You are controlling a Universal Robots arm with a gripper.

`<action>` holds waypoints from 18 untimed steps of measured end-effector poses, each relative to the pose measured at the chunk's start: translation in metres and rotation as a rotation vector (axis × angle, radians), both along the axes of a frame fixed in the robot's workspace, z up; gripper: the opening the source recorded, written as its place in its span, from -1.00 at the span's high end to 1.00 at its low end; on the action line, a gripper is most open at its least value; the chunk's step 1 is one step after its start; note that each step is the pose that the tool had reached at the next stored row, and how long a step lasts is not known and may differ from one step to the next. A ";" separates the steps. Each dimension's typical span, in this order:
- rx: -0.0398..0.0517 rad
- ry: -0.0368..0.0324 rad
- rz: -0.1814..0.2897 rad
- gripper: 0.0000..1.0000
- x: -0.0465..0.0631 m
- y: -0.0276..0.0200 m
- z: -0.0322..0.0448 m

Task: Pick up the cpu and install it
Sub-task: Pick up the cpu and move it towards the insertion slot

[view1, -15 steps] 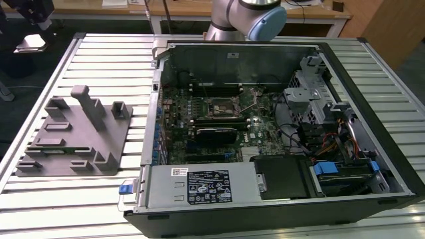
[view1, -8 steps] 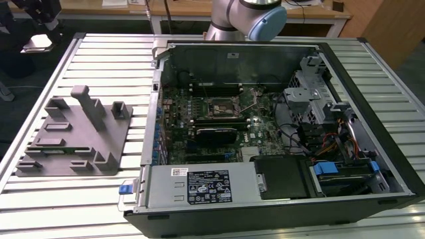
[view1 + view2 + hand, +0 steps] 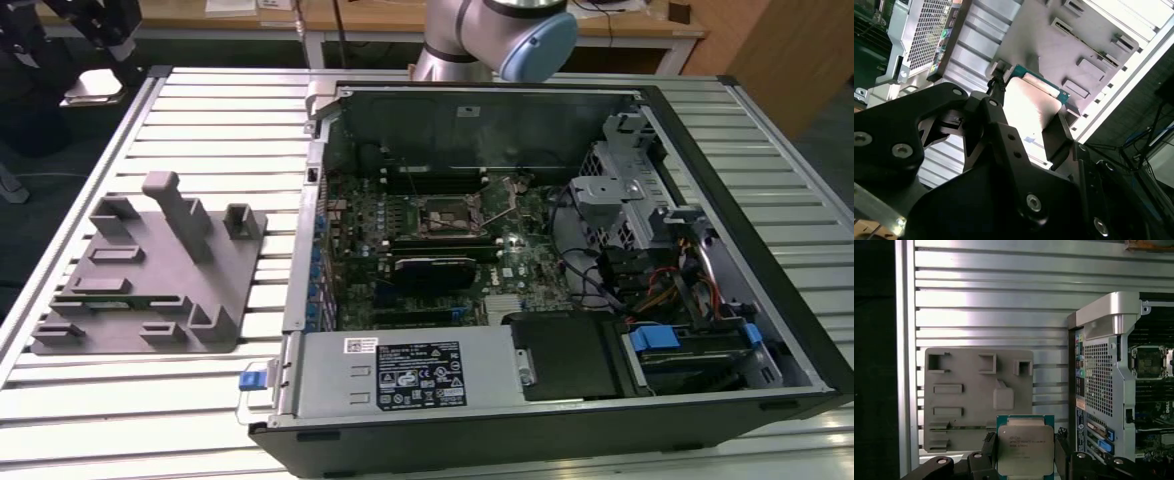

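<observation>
First wrist view shows you the end effector (image 3: 1025, 452) clamped on the cpu's (image 3: 1025, 442) edges, above the grey fixture (image 3: 964, 405) beside the computer case (image 3: 1104, 365); pickup looks done, and installing calls for squaring it to the motherboard socket (image 3: 1149, 362).
</observation>
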State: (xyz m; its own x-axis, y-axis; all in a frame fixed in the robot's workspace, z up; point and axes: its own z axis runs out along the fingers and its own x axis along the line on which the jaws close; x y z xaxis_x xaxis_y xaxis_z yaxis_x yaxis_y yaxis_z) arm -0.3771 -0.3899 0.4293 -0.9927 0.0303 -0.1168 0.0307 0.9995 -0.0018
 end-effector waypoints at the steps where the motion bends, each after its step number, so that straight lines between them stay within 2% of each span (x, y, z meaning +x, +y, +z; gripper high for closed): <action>1: 0.0001 0.0000 0.000 -0.09 0.002 0.0000 0.0000; 18: 0.0000 0.0014 0.000 -0.09 0.041 0.0000 0.0000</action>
